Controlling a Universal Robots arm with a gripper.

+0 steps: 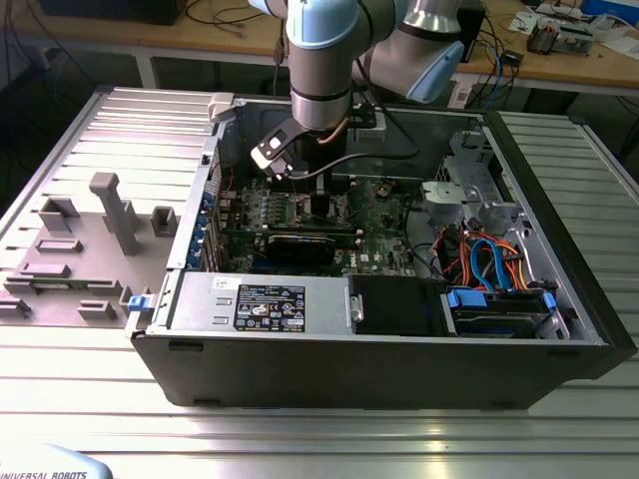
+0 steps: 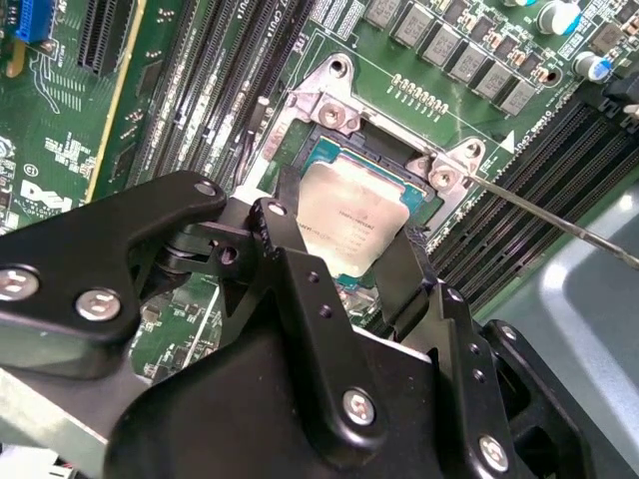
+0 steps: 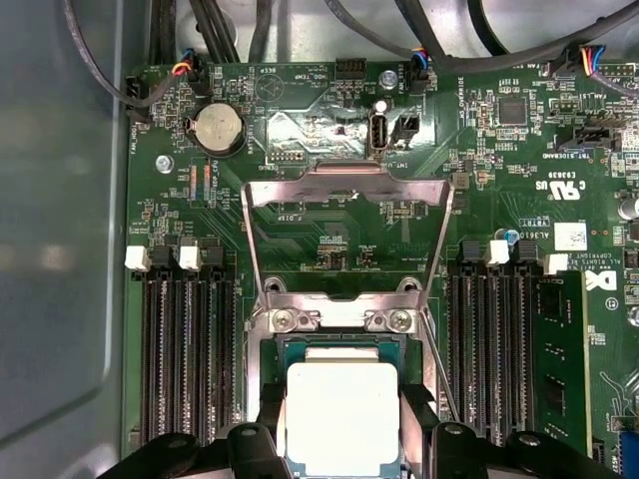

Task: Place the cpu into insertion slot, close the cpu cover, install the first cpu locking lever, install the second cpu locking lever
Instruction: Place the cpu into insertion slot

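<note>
Ribbed metal table (image 1: 300, 439) carries the open computer case (image 1: 399, 374); my arm reaches down into it over the green motherboard (image 3: 499, 150). Finding — my gripper (image 2: 349, 228) is clamped on the cpu (image 2: 351, 205), one finger against each of two opposite edges in both wrist views. The cpu lies over the insertion slot (image 3: 300, 346), whose rim shows around it; whether it is fully seated I cannot tell. The cpu cover (image 3: 300, 190) stands swung open — off the chip. One locking lever (image 2: 559, 228) juts out beside the slot.
</note>
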